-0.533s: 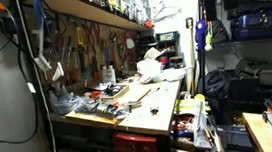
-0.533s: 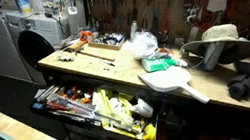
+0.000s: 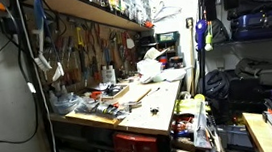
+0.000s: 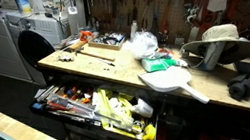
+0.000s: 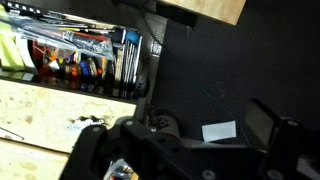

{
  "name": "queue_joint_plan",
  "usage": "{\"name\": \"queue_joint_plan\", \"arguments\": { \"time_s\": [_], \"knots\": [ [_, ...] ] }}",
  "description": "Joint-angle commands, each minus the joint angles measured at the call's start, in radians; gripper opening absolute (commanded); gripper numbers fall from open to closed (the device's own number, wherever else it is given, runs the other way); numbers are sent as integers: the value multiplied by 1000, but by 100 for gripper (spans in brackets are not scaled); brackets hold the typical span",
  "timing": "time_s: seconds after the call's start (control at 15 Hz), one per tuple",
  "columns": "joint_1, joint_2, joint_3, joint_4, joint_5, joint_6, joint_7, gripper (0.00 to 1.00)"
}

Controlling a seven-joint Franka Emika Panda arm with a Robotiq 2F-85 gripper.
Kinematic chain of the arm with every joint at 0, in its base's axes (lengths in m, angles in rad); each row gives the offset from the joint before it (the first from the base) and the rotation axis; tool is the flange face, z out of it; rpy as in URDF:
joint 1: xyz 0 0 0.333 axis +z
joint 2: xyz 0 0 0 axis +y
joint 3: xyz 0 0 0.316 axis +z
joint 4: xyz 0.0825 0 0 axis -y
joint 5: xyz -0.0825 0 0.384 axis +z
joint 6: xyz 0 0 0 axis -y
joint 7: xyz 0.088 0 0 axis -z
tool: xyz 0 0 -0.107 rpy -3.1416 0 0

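Two dark fingers [image 5: 92,150] of the gripper [image 5: 180,140] stand spread wide along the bottom of the wrist view. Nothing is pinched between them; only dark floor and a white label [image 5: 220,130] show in the gap.

Nearest to the gripper is the tool drawer [image 5: 80,55], pulled out from under the front edge of the workbench [image 4: 95,67] and crammed with hand tools. The gripper hangs out in front of the workbench, off one end of the drawer and apart from it. Beside it a pale wooden plank [image 5: 40,105] lies lower than the workbench top.

I judge this to be a hover before any reach, with no contact made. A move toward the drawer would call for swinging in toward the workbench and coming down squarely over the open tray, clear of its rim.

The drawer's long axis runs along the workbench front, and its open face points upward. The tools inside lie mixed, some along that axis and some across it.
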Motion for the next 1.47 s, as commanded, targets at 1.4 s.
{"name": "queue_joint_plan", "arguments": {
  "time_s": [1.4],
  "knots": [
    [-300,220,-411,-118,-377,116,-356,100]
  ]
}}
